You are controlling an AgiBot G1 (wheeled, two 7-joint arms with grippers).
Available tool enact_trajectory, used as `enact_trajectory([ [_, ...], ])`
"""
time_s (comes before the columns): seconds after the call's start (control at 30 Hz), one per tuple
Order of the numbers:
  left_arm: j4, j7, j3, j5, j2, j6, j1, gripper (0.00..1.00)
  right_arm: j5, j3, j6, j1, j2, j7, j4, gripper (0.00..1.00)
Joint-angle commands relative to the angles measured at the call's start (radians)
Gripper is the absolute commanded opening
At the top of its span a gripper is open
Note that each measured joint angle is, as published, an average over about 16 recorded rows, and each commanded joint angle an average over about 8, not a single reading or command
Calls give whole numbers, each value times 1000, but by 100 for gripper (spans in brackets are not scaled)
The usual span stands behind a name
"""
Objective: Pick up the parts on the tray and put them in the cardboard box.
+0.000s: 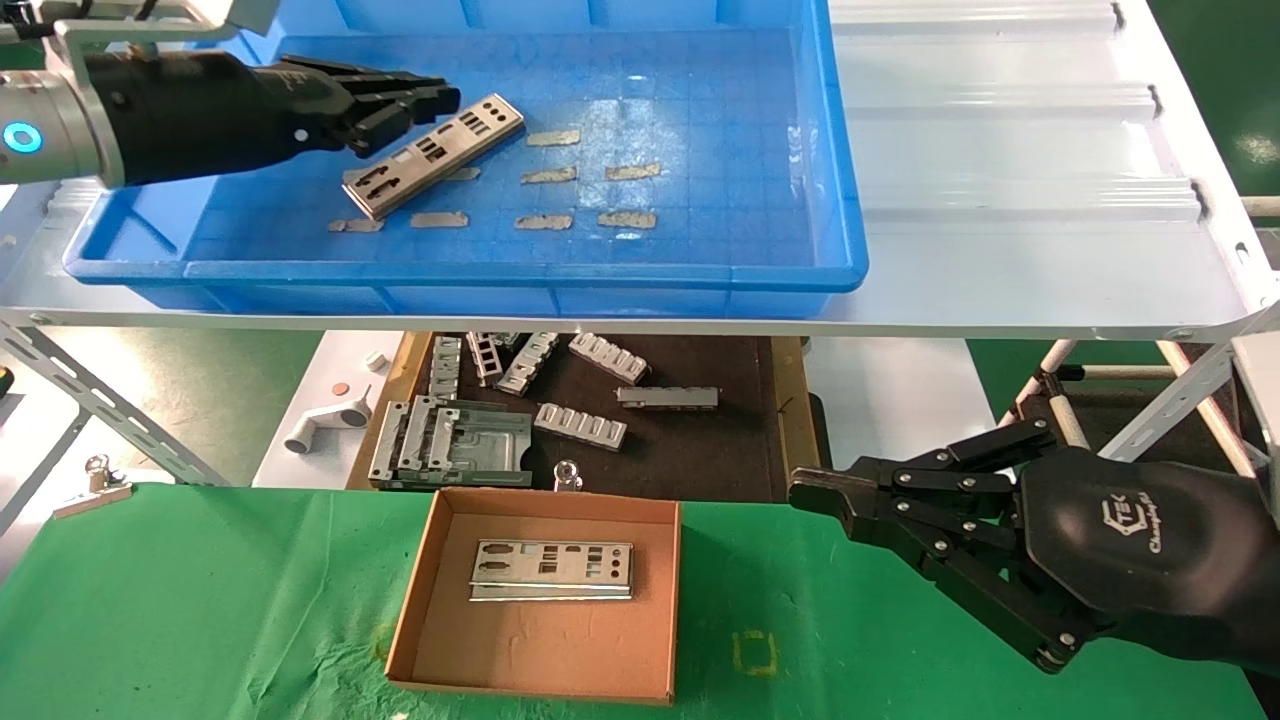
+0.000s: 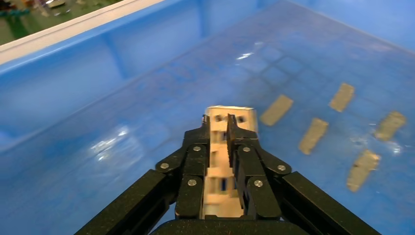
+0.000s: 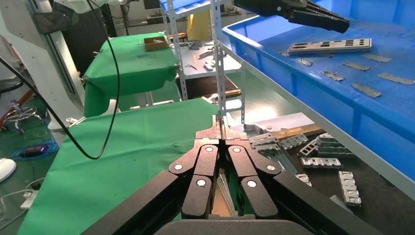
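One silver-grey part [image 1: 435,155] lies slanted on the floor of the blue tray [image 1: 500,272]; it also shows in the right wrist view [image 3: 330,46]. My left gripper [image 1: 425,100] hovers just above that part's far end, apart from it. Its fingers [image 2: 238,134] stand a narrow gap apart, and the part [image 2: 230,113] shows through and beyond the gap. The cardboard box [image 1: 440,600] sits on the green cloth with a part [image 1: 552,570] lying in it. My right gripper [image 1: 800,490] is shut and empty, hanging to the right of the box.
Several tan tape strips [image 1: 550,175] are stuck to the tray floor. Below the shelf, a dark mat [image 1: 690,440] carries ribbed grey blocks [image 1: 580,425] just behind the box. White shelf legs [image 1: 1180,385] stand near my right arm.
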Motion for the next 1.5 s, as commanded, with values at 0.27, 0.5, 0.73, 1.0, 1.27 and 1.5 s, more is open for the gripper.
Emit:
enact_trajectory([
  [0.27, 9, -41, 5, 6, 5, -50, -2, 100, 0, 0, 0, 0, 0, 0, 0, 0],
  [0.5, 3, -63, 0, 0, 3, -6, 4, 100, 0, 0, 0, 0, 0, 0, 0, 0],
  [0.73, -9, -63, 4, 6, -3, 33, 8, 100, 0, 0, 0, 0, 0, 0, 0, 0],
  [1.0, -16, -53, 11, 16, -2, 36, 15, 82, 0, 0, 0, 0, 0, 0, 0, 0],
  [1.27, -19, -46, 14, 21, 1, 39, 22, 7, 0, 0, 0, 0, 0, 0, 0, 0],
  [1.5, -21, -39, 15, 22, 4, 36, 24, 0, 0, 0, 0, 0, 0, 0, 0, 0],
])
